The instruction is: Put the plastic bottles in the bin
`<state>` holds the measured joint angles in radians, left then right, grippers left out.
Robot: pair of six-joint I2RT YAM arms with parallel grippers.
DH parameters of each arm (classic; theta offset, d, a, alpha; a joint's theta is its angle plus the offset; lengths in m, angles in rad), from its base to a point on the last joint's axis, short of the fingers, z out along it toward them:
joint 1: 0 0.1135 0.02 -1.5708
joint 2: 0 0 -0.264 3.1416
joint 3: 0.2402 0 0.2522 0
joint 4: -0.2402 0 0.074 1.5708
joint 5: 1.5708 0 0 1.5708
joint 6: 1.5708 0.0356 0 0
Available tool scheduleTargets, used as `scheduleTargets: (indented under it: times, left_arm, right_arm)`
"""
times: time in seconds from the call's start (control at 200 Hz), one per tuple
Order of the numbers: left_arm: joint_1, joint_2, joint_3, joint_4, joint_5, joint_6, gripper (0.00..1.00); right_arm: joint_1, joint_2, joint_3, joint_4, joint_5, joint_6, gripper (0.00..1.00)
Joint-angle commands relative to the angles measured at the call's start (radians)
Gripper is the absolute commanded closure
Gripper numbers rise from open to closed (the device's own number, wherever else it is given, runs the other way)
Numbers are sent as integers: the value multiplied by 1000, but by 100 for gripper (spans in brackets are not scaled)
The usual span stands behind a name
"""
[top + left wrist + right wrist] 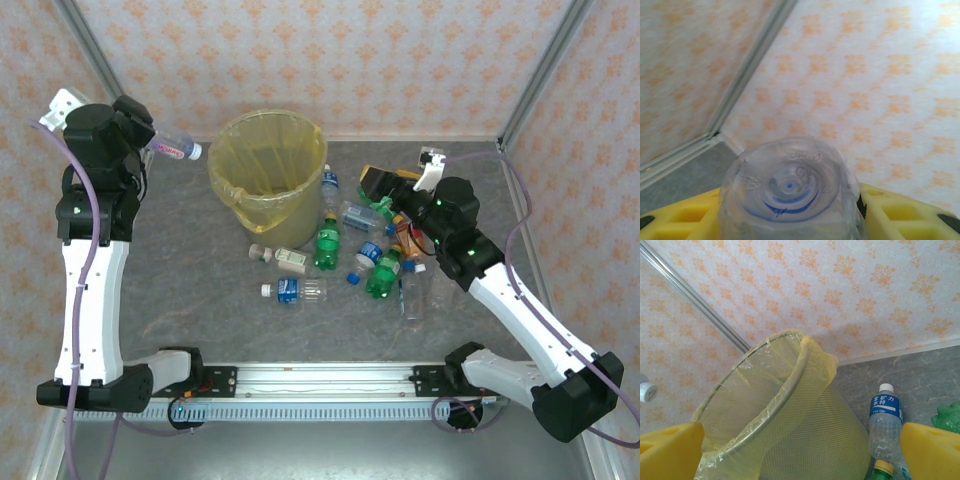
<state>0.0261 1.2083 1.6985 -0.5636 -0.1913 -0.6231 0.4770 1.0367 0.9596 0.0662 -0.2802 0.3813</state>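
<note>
My left gripper is raised left of the bin and is shut on a clear plastic bottle with a pink label, whose white cap points toward the bin. Seen from the left wrist, the bottle's base sits between the yellow fingers. Several more plastic bottles lie on the table right of the bin, among them a green one, an orange one and a clear one with a blue label. My right gripper hangs open over them, facing the bin.
The bin's yellow bag folds over the rim. A blue-labelled bottle stands beside the bin, a green bottle's yellow cap below it. Metal frame posts and patterned walls close the table. The rail runs along the near edge.
</note>
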Motion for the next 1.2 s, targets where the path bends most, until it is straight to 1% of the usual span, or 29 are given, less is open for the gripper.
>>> scheduleTargets:
  times: [0.0, 0.07, 0.16, 0.275, 0.36, 0.496, 0.556, 0.596, 0.711, 0.781, 1.046, 1.196]
  left_arm:
    - [-63, 46, 13, 106, 56, 93, 46]
    - [-141, 64, -5, 164, 28, 122, 46]
    - [-218, 106, -2, 188, 0, 158, 46]
    - [-302, 181, 25, 169, -31, 221, 46]
    - [-357, 244, 47, 149, -31, 270, 46]
    - [-468, 348, 110, 97, -125, 374, 46]
    - [-498, 382, 120, 90, -161, 409, 46]
    - [-504, 402, 126, 84, -165, 415, 45]
    - [-505, 449, 145, 66, -124, 402, 45]
    - [-505, 471, 153, 52, -118, 396, 45]
    - [-505, 518, 146, 41, -123, 420, 44]
    - [-505, 535, 153, 16, -95, 408, 42]
  right_arm:
    - [7, -3, 38, -5, 1, -6, 0]
    - [6, -7, 39, -11, 5, -16, 0]
    - [6, -12, 36, -18, 13, -28, 0]
    - [6, -23, 20, -15, 25, -26, 0]
    - [6, -32, 5, 0, 21, -15, 0]
    - [6, -30, 18, -20, 23, -22, 0]
    - [6, -32, 23, -29, 26, -27, 0]
    - [6, -34, 24, -31, 29, -29, 0]
    - [6, -42, 20, -34, 29, -28, 0]
    - [6, -53, 7, -28, 29, -22, 0]
    - [6, -72, -15, -22, 43, -13, 0]
    - [6, -66, -15, -23, 45, -13, 0]
